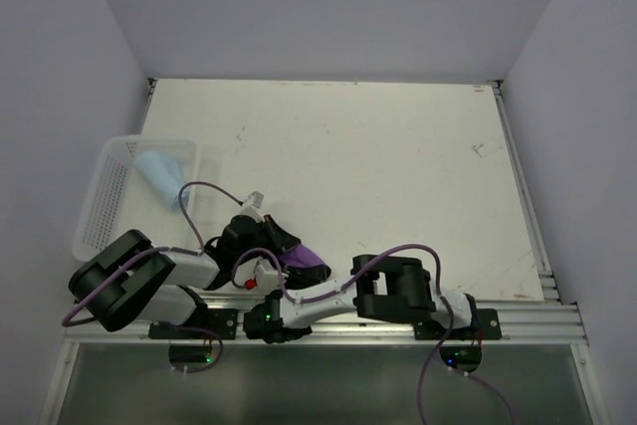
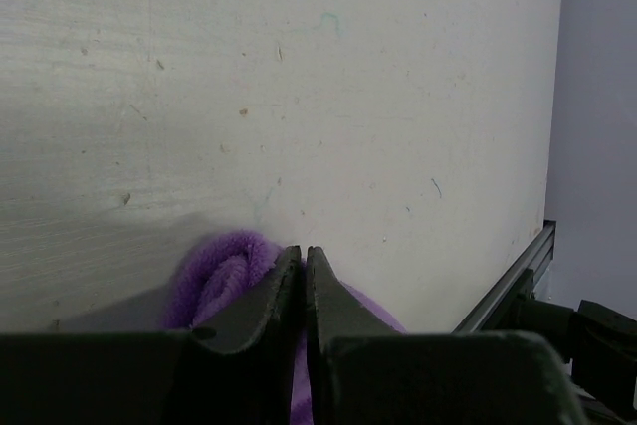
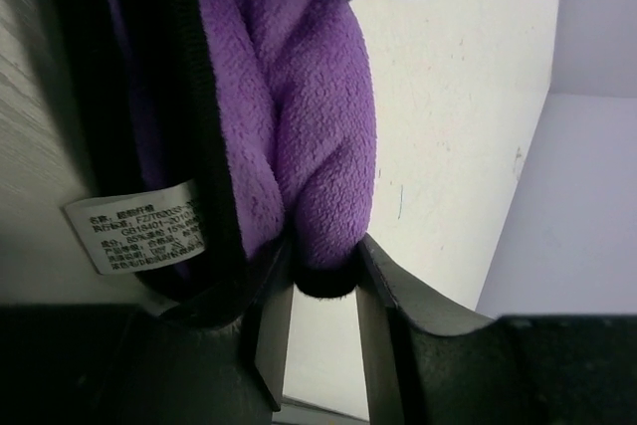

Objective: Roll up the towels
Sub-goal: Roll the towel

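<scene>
The dark towel [image 1: 304,258] lies bunched on the table [image 1: 378,176], just right of the basket [image 1: 100,216] and nearer the arm bases. It is a soft, nappy fleece, purple on both faces, folded into rounded lobes with a black hem. A small white printed tag [image 3: 139,226] hangs from its black hem.

The left claw [image 2: 303,266] is clenched to a thin slit, pinching purple fleece at the fold's edge. The right claw [image 3: 323,306] grasps a thick purple lobe by its hem, with a finger pressed to each side.

The blue towel [image 1: 159,168] is pale and smooth-looking. It sits rolled up inside the basket, which is a white plastic mesh box with slotted walls.

The table is a flat, off-white board, scuffed and speckled with small marks. An aluminium rail [image 1: 537,323] runs along its near edge, right of the basket. Plain pale lilac walls [image 1: 328,7] close in on three sides.
</scene>
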{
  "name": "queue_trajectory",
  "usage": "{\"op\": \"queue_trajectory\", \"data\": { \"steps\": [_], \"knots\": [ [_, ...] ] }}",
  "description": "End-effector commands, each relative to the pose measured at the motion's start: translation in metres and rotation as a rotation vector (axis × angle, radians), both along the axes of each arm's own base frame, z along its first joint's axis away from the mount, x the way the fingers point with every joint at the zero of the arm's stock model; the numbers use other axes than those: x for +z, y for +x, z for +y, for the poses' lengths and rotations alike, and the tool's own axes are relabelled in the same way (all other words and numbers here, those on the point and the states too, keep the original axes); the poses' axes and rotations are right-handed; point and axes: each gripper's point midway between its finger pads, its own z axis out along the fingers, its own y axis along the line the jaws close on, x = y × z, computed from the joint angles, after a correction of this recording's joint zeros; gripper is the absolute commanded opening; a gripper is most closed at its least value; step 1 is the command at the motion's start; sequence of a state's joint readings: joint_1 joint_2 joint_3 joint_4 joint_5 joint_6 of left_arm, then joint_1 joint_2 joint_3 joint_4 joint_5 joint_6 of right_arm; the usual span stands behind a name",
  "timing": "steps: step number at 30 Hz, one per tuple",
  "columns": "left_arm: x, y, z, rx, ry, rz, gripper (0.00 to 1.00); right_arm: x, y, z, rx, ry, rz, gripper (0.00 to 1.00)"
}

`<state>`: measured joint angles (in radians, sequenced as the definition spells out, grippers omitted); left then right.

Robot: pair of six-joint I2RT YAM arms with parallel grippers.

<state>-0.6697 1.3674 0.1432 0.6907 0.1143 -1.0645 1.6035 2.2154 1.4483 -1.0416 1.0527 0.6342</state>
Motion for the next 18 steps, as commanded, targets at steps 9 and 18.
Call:
{"op": "queue_trajectory", "data": {
  "steps": [9,18],
  "knots": [
    [-0.059,-0.027,0.052,0.111,0.240,0.116,0.11,0.031,-0.011,0.021,-0.038,0.388,0.146,0.49],
    [-0.064,-0.030,0.057,0.125,0.255,0.130,0.10,0.039,-0.018,0.014,-0.043,0.481,0.202,0.54]
  ]
}}
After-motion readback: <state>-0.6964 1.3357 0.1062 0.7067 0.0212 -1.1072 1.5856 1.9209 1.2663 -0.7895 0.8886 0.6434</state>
